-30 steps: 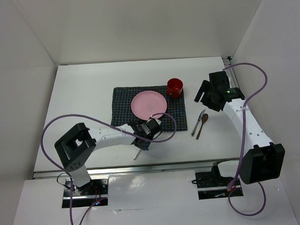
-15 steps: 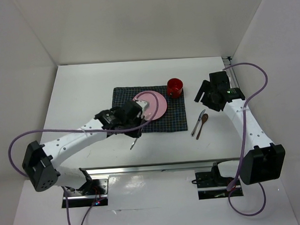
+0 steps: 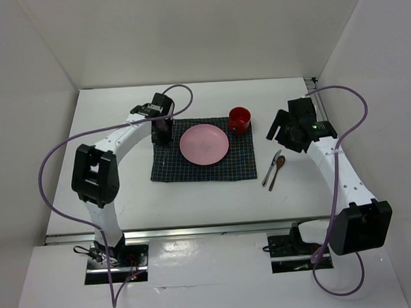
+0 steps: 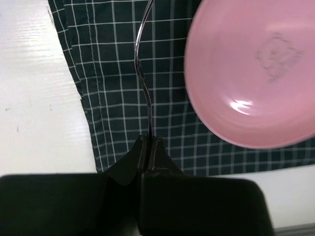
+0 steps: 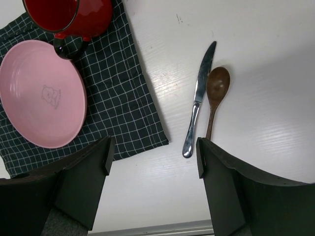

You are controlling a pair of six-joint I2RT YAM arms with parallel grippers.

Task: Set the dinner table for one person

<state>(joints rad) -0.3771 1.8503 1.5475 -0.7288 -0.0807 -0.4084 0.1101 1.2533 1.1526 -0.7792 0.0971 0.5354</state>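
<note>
Now my left gripper (image 4: 149, 141) pinches a thin metal utensil (image 4: 136, 54) just left of the pink plate (image 4: 256, 69); my right gripper (image 5: 152, 147) gapes wide.

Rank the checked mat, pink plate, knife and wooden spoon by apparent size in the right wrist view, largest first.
1. checked mat, even partly cut off.
2. pink plate.
3. knife and wooden spoon: knife longer, spoon's bowl wider; too alike to rank.

- White dinner table (image 3: 109, 131) carries it all
- Dark checked mat (image 3: 240, 163) lies flat mid-table
- Knife (image 3: 271, 167) and wooden spoon (image 3: 276, 175) lie side by side, right of the mat
</note>
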